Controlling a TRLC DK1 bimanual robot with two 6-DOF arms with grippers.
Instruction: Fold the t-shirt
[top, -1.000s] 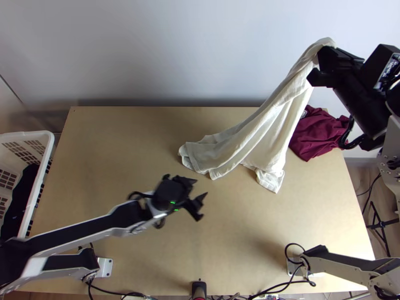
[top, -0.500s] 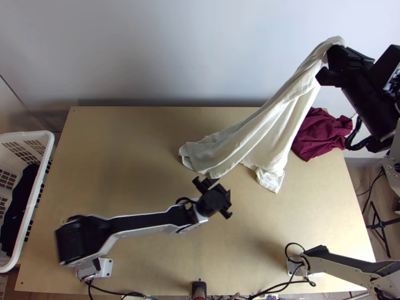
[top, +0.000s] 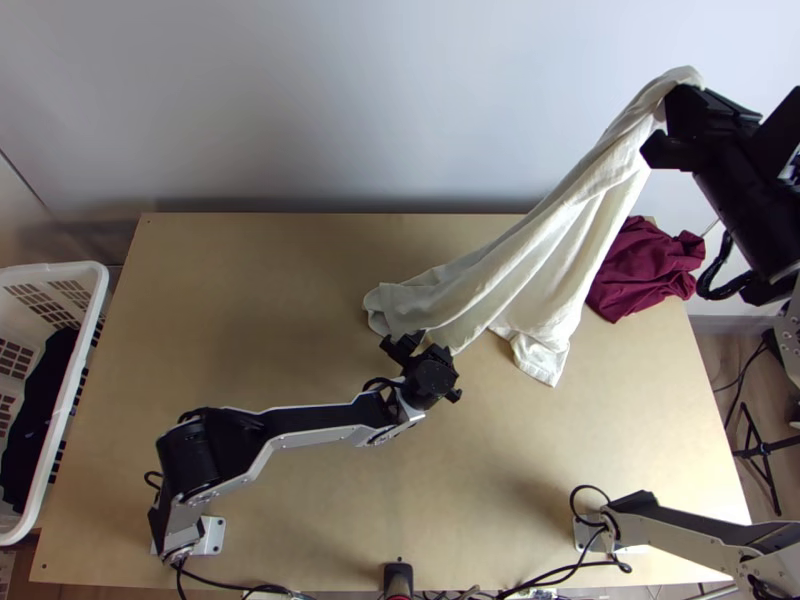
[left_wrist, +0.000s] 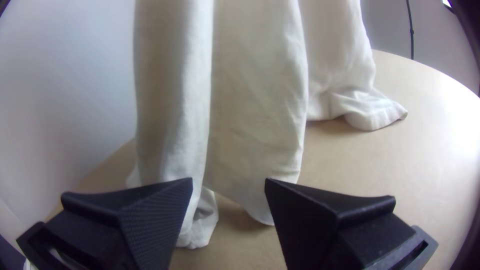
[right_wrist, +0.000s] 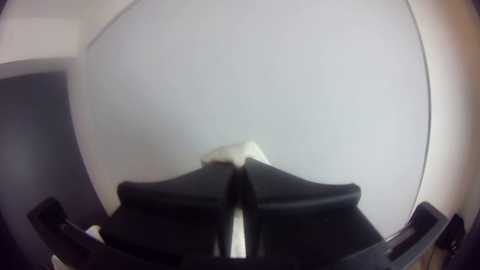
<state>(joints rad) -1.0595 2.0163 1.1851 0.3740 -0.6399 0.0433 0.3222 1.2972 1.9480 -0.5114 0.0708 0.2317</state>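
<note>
The cream t-shirt hangs in long folds from my right gripper, held high at the upper right. Its lower parts rest on the table. In the right wrist view my right gripper is shut on a bit of the t-shirt. My left gripper is at the t-shirt's near lower edge, over the middle of the table. As the left wrist view shows, my left gripper is open, with hanging folds of the t-shirt beyond and between its fingers; whether they touch is unclear.
A dark red cloth lies bunched at the table's right back edge, behind the t-shirt. The white basket with dark cloth inside stands left of the table. A wall rises behind the table.
My left arm has swung rightward and down to the t-shirt's lower edge. The right gripper has moved a little to the right with the t-shirt, whose lower left end has shifted slightly right.
</note>
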